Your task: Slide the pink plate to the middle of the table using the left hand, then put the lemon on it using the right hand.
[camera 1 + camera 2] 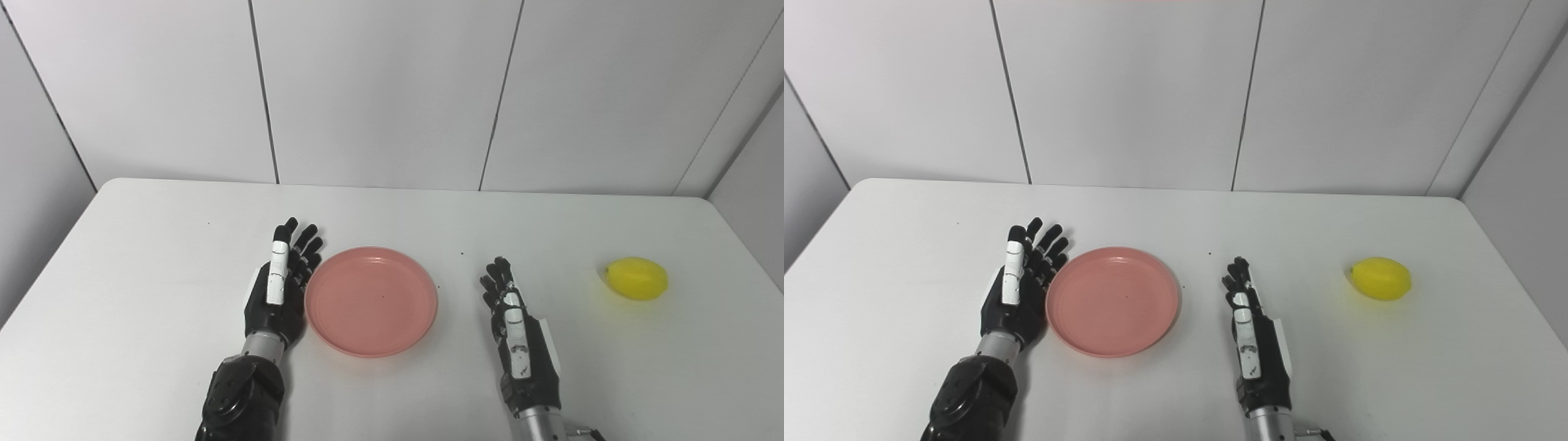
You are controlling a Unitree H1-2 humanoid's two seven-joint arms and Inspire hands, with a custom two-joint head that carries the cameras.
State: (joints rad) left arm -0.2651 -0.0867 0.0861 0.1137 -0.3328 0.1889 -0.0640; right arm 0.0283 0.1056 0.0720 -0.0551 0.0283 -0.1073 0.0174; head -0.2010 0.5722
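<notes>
The pink plate [371,300] lies empty near the middle of the white table [153,257]. My left hand [282,285] stands edge-on right against the plate's left rim, fingers straight and apart, holding nothing. My right hand [517,334] rests open to the right of the plate, a short gap away, fingers pointing toward the far edge. The yellow lemon [637,278] sits alone near the table's right side, well to the right of my right hand. The right eye view shows the same layout, with the plate [1112,300] and the lemon [1380,278].
White wall panels [380,92] rise just behind the table's far edge. The table's right edge runs close to the lemon. A few tiny dark specks dot the tabletop.
</notes>
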